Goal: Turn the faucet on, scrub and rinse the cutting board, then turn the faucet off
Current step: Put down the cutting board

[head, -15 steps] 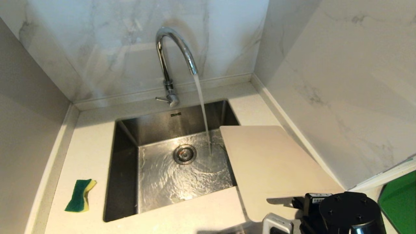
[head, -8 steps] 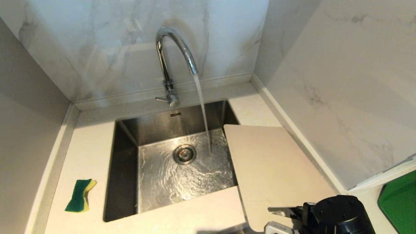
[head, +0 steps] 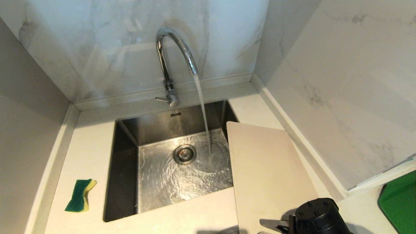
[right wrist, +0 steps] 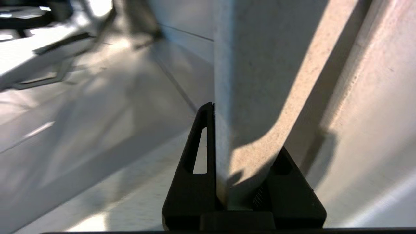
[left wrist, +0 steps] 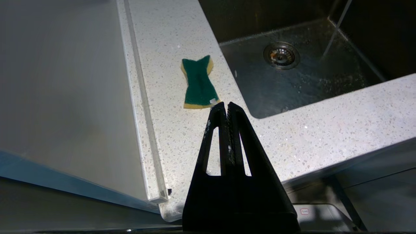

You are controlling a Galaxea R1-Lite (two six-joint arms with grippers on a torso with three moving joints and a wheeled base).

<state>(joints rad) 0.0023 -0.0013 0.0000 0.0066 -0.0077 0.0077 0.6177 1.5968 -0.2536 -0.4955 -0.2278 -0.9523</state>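
The cutting board (head: pixel 266 172) lies on the counter (head: pixel 91 156), one long edge overhanging the sink (head: pixel 125 162). Its near end sits between the right gripper (right wrist: pixel 224 110)'s jaws, which clasp that edge. Beyond the jaws, water from the faucet (head: pixel 169 61) pours into the sink beside the drain (head: pixel 184 154). The left gripper (left wrist: pixel 227 104) is clenched empty, a green-and-yellow sponge (left wrist: pixel 198 83) just ahead of its tips.
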